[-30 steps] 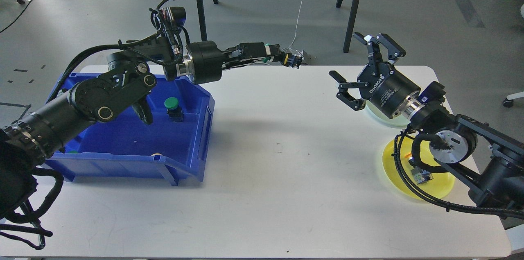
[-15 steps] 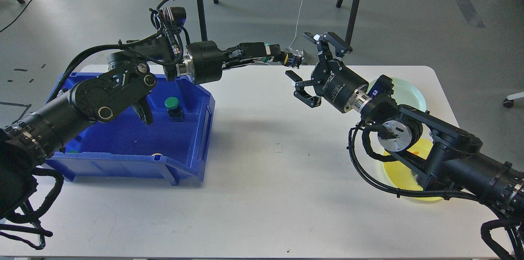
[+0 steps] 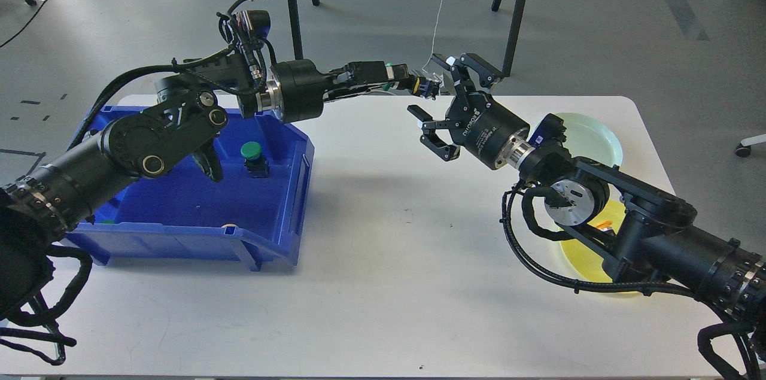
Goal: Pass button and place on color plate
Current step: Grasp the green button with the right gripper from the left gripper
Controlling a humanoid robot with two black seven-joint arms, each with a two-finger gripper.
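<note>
My left gripper (image 3: 426, 88) is stretched out level above the far edge of the table (image 3: 383, 284), holding a small button (image 3: 397, 76) with a green part showing; the fingers are closed on it, though they are dark and seen nearly end-on, so the exact grip is hard to read. In my judgement the button is held out in the open, clear of the table, so that the other arm can take it from the free end.

My right gripper (image 3: 435, 99) faces the left one, its fingers spread wide, one high and one low, with the tip of the left gripper lying at or just inside the opening. I cannot tell whether anything touches. The spread looks right for closing around the button, which is not yet done.

The left arm comes in low across the blue bin (image 3: 179, 212), bends upward at the elbow, then runs flat toward the middle. The right arm comes from the lower right corner, rises across the table and turns its wrist toward the left arm.

A second button with a green cap (image 3: 252, 152) stands upright in the bin. A yellow plate (image 3: 589, 257) lies near the right edge, largely hidden by the right arm, with a small item on it that I cannot identify. A pale green plate (image 3: 589, 137) lies beyond it. By the green showing on the held button, I judge the pale green plate the likelier destination.
</note>
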